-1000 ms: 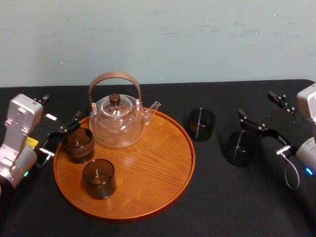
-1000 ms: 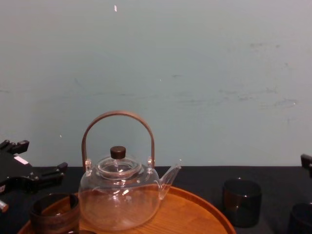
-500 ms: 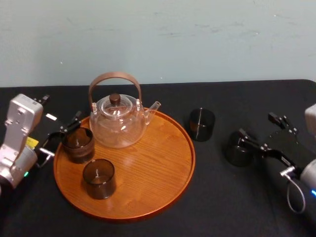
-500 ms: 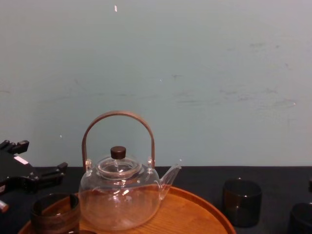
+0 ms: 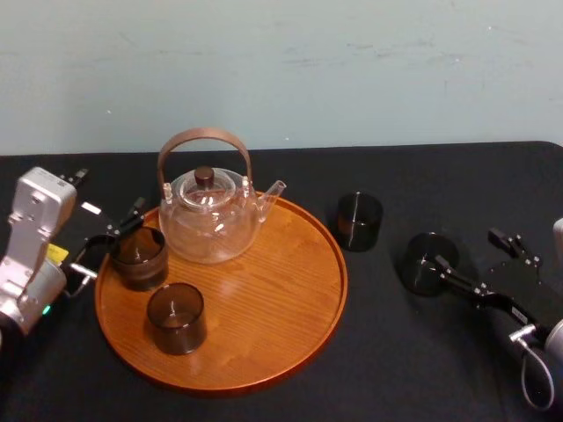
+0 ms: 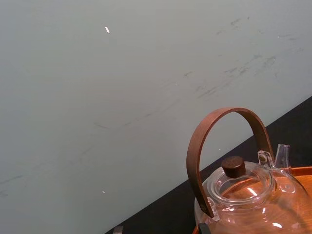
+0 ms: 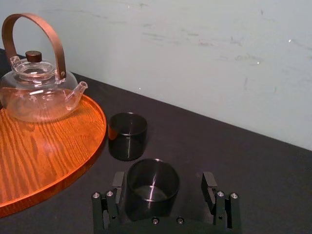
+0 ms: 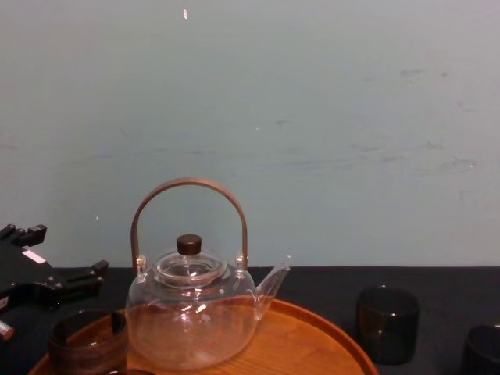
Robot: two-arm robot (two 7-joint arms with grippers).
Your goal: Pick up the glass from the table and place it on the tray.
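Note:
Two dark glasses stand on the black table right of the tray (image 5: 299, 343). The nearer glass (image 5: 426, 262) (image 7: 152, 187) is by my right gripper (image 5: 466, 249) (image 7: 163, 181), which is open. In the right wrist view this glass sits in the gap between the two fingers and touches neither. The farther glass (image 5: 359, 221) (image 7: 127, 135) stands close to the tray's right rim. The round orange-brown tray carries a clear teapot (image 5: 209, 215) and two more dark glasses (image 5: 138, 257) (image 5: 176, 317). My left gripper (image 5: 114, 237) rests open at the tray's left rim.
A pale wall rises right behind the black table (image 5: 413, 369). The teapot's tall brown handle (image 8: 190, 187) stands above the tray's back left. In the chest view the table glasses (image 8: 388, 324) (image 8: 483, 349) sit low at the right.
My right gripper has drawn back toward me and down to the right, staying open. The glass beside it has stayed in place. The left arm has not moved.

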